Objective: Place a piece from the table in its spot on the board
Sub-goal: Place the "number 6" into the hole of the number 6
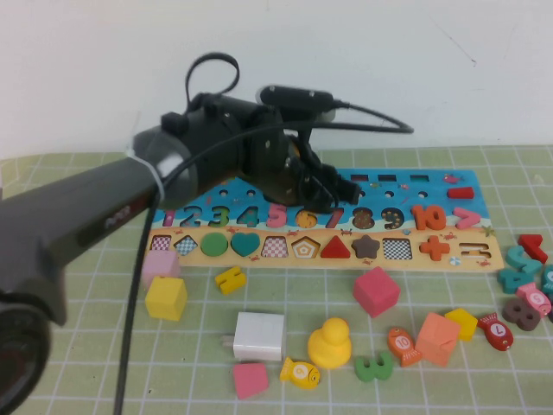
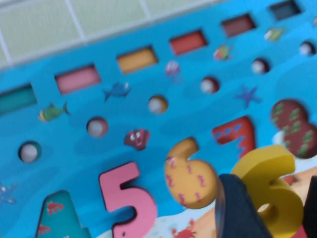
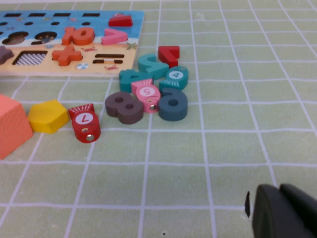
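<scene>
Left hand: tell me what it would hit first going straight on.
Probably the board: the left hand holds the yellow 6 just beside its empty 6 recess. Right hand: barely visible, parked.

We are seeing our left arm (image 1: 86, 220) showing as a thick matte dark-grey tube, a white band (image 1: 162, 170) wrapping it and black cables (image 1: 212, 62) looping above. Our left tool (image 1: 344, 188), over the board (image 1: 467, 252), is showing black fingers (image 2: 237, 208). Our right tool (image 3: 280, 214), low over the surface (image 3: 223, 148), is showing rounded black.
</scene>
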Tool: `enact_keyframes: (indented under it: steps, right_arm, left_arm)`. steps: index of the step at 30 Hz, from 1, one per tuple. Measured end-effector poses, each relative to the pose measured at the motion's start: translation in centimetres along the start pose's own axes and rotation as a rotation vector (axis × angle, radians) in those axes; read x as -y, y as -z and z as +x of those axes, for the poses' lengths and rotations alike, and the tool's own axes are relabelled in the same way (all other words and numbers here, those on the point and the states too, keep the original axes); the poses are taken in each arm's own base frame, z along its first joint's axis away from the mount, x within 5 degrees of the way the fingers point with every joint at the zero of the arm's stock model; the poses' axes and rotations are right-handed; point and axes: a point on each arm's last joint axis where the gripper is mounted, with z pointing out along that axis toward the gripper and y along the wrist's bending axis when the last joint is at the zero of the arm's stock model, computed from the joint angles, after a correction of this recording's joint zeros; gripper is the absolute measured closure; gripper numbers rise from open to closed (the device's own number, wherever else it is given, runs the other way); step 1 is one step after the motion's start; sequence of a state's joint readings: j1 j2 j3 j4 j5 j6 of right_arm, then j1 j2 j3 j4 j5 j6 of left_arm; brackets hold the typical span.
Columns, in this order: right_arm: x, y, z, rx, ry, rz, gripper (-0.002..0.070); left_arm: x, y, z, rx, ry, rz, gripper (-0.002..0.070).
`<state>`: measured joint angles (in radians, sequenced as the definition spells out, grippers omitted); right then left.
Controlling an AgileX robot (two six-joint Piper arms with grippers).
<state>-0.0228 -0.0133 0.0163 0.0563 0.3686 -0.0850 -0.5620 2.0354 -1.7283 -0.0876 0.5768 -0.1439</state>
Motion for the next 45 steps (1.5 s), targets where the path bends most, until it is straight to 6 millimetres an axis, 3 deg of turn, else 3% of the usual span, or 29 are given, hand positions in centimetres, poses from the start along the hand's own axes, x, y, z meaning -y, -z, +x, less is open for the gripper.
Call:
enact_keyframes:
  steps: [7, 28, 36, 45]
  right_arm:
    - [0.0, 0.0, 0.0, 0.000, 0.000, 0.000, 0.0679]
    - [0.0, 0.0, 0.0, 0.000, 0.000, 0.000, 0.0679]
    - [0.0, 0.0, 0.0, 0.000, 0.000, 0.000, 0.0679]
    - [0.0, 0.0, 0.0, 0.000, 0.000, 0.000, 0.0679]
  left_arm:
    - [-1.0, -2.3, 0.5, -0.072, 0.015, -0.025, 0.0426]
    - [-1.4, -2.2, -0.2, -0.027, -0.013, -0.055, 0.0426]
    - [-1.7, -3.7, 0.6, -0.062, -0.013, -0.063, 0.0426]
    - [-1.6, -3.8, 0.7, -0.068, 0.006, -0.051, 0.0426]
